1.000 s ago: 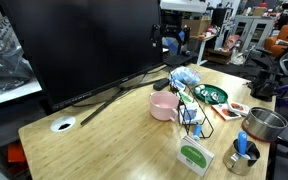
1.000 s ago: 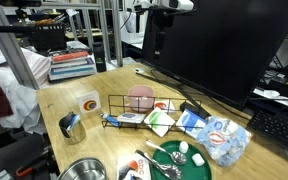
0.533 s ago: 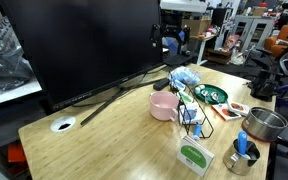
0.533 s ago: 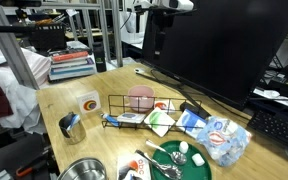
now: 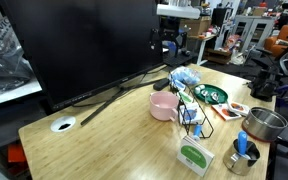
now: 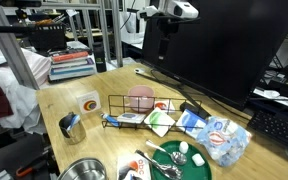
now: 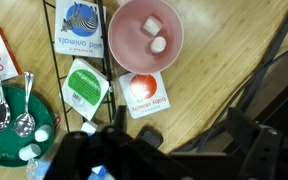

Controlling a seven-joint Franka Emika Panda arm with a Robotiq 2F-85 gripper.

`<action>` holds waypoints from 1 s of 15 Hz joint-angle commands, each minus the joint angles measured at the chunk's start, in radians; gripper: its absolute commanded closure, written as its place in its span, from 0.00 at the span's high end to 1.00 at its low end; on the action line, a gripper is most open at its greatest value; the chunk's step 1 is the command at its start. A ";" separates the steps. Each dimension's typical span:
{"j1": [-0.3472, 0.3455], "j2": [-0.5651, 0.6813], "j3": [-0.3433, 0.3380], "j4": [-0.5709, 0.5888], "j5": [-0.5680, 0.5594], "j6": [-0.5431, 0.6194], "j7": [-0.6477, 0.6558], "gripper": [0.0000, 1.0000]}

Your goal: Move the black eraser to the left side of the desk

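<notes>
The black eraser [image 7: 151, 136] lies on the desk [image 7: 199, 75] just below a red-and-white card, close to the monitor's black stand leg. It also shows as a small dark lump in both exterior views [image 5: 161, 86] [image 6: 191, 107]. My gripper [image 7: 179, 125] hangs high above the desk with its jaws spread wide and nothing between them. The eraser sits under the left side of the jaw gap. In both exterior views the gripper [image 5: 171, 44] [image 6: 154, 38] is up in front of the monitor, well clear of the desk [image 5: 104, 135].
A pink cup [image 7: 145, 34] with white bits inside stands beside a wire rack [image 6: 134, 108]. Cards, a green plate [image 7: 6, 130] with spoons, a blue packet [image 6: 219, 138], a metal pot [image 5: 264, 123] and the big monitor [image 5: 79, 45] crowd the desk. A cable hole [image 5: 63, 125] lies near one end.
The arm's white wrist has shifted a little sideways above the monitor. Nothing on the desk has moved.
</notes>
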 commanded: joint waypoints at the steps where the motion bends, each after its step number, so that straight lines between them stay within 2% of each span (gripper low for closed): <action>1: -0.011 0.104 -0.019 0.112 0.047 0.004 0.059 1.00; 5: -0.009 0.240 -0.054 0.226 0.027 0.035 0.158 1.00; 15: -0.017 0.536 -0.090 0.542 0.009 -0.013 0.449 1.00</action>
